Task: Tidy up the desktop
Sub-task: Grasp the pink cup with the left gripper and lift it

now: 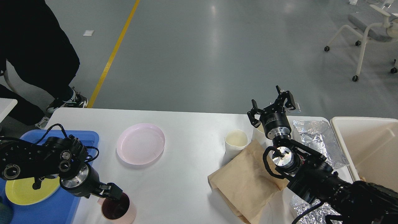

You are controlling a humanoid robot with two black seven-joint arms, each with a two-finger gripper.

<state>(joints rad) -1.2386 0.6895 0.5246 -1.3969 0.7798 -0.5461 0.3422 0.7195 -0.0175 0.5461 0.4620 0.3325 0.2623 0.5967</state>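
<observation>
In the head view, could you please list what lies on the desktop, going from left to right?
Yellow plate in the blue tray → pink mug → pink plate → white paper cup → brown paper bag → crumpled foil → cream bin.

Desktop (pixel 186 174) centre free – bag (pixel 245 183), cup (pixel 235 142) right

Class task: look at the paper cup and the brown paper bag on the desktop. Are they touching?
Cannot tell. In the head view the brown paper bag's upper corner overlaps the paper cup's base, so neither contact nor a gap shows plainly.
</observation>
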